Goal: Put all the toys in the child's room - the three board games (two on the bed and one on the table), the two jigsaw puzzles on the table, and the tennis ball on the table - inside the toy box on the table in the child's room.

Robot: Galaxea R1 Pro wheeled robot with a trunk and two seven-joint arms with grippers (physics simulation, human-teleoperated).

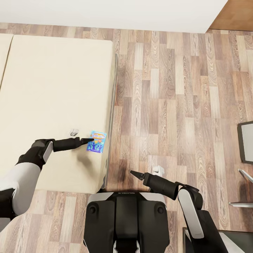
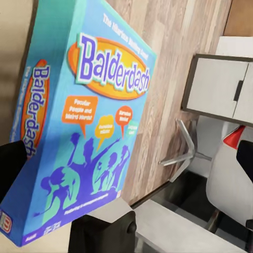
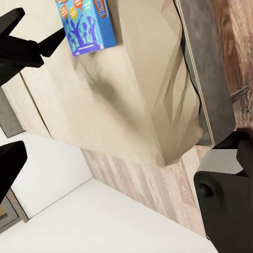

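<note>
Nearest, at 6 o'clock in the head view, sits the robot's dark trunk point(image 1: 126, 218). From it the right arm reaches toward 11 o'clock over the wood-plank floor point(image 1: 168, 105), ending in the right gripper point(image 1: 135, 173); its fingertips look drawn to a point there, but whether it is clenched I cannot tell, and it grasps nothing visible.

At 8 o'clock the left arm stretches across the bed point(image 1: 52, 105). The left gripper point(image 1: 88, 140) has its tips over the left side of one blue board game point(image 1: 97, 141), which rests by the mattress corner, just beside the bed's dark frame. In the left wrist view the box point(image 2: 79, 121), lettered "Balderdash", stands between dark fingers point(image 2: 11, 166) on either side; whether they press it I cannot tell.

One board game shows; nothing else lies on the beige mattress but a small pale mark at 9 o'clock of the box.

At 3 o'clock, by the picture's edge, a grey panel point(image 1: 246, 140) and pale chair legs point(image 1: 244, 175) stand on the floor. Farthest, at 12 o'clock, runs the white wall point(image 1: 112, 14).
</note>
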